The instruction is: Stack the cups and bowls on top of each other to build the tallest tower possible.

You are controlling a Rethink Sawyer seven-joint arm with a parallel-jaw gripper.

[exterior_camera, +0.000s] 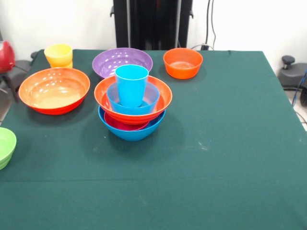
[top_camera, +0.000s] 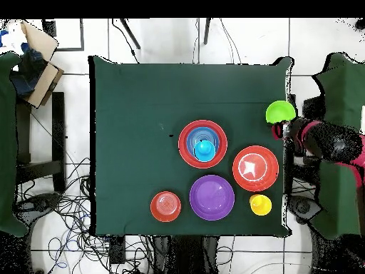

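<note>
- The tower (exterior_camera: 132, 103) stands near the middle of the green-clothed desk (exterior_camera: 225, 158). It is a large glossy blue plastic bowl (exterior_camera: 132, 132) at the bottom, with a small magenta bowl (exterior_camera: 123, 125) inside it, a large orange bowl (exterior_camera: 160, 98) on that, a medium blue bowl (exterior_camera: 149, 100) next, and a sky-blue tapered plastic cup (exterior_camera: 131, 84) upright on top.
- The pieces are nested mouth-up, so each rim cradles the next one. I judge that this keeps the pile steady but adds little height per piece.
- The loose pieces ring the tower from the far side round to the left, apart from it and from each other, probably so that each can be picked up cleanly.
- Bowls number eight: four in the tower and four loose.
- The loose ones are a second large orange bowl (exterior_camera: 54, 89) to the left, a large purple bowl (exterior_camera: 122, 61) just behind the tower, a small orange bowl (exterior_camera: 183, 62) at the far right, and a small lime green bowl (exterior_camera: 5, 146) at the near left edge.
- Cups number two: the blue one on the tower and a yellow tumbler (exterior_camera: 58, 55) in the far left corner.
- The red and black arm (top_camera: 321, 139) hangs off the desk's side by the lime bowl, clear of the stack.
- Its gripper (top_camera: 287, 131) seems to sit close to that bowl, but I cannot tell whether it is wide, narrow or holding anything.
</note>
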